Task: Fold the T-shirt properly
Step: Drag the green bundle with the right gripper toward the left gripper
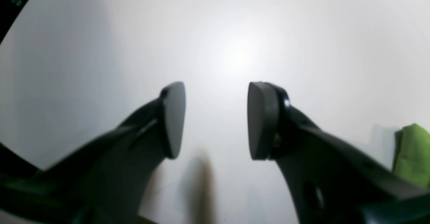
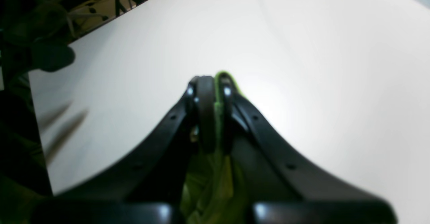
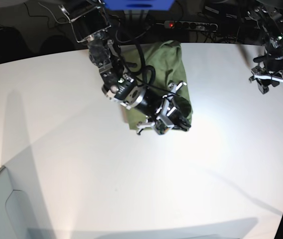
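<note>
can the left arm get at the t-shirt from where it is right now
Probably yes: the left gripper hangs open off to the side, bare table lies between it and the T-shirt. The right gripper already pinches one edge.

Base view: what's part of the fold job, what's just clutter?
Job:
T-shirt, green
right gripper, shut on the T-shirt
left gripper, open, holding nothing
white table

Clutter:
power strip behind the table
blue box

You see wide matte white tabletop (image 3: 81,169), bright glare patches and long soft shadows across it. Beyond far edge: dark room, black power strip with red switch (image 3: 184,24), tangled cables, blue box (image 3: 137,4).
</note>
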{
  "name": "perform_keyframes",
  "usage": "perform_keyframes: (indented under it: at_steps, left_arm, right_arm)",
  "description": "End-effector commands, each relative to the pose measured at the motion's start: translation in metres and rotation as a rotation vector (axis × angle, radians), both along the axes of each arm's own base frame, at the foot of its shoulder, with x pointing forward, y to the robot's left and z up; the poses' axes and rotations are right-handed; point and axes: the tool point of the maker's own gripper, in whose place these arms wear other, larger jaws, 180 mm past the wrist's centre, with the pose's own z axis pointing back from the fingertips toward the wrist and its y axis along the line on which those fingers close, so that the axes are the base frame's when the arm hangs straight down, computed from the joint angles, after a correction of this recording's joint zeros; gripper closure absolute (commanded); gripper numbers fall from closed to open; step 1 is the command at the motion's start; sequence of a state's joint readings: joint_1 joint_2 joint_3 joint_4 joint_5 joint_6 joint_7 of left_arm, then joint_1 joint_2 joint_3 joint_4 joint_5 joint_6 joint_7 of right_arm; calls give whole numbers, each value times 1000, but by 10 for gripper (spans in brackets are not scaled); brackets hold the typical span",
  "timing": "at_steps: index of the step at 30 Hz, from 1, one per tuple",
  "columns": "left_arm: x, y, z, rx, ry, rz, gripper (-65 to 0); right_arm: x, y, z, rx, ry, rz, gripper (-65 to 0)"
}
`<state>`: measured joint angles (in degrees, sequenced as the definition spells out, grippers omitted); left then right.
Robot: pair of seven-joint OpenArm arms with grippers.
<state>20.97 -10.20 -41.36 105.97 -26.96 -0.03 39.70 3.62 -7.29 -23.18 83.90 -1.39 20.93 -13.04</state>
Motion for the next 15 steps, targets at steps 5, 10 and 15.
perform_keyframes:
  at_steps: [5, 10, 15]
  left_arm:
    - [6, 2, 13, 29, -36, -13, -291]
    - [7, 0, 12, 22, -38, -11, -291]
    - [10, -6, 25, 42, -65, -31, -291]
  right_arm:
    - [3, 11, 8, 40, -15, 23, -2]
    - [-20, 40, -2, 8, -4, 135, -146]
    - [-23, 43, 9, 43, -30, 136, -344]
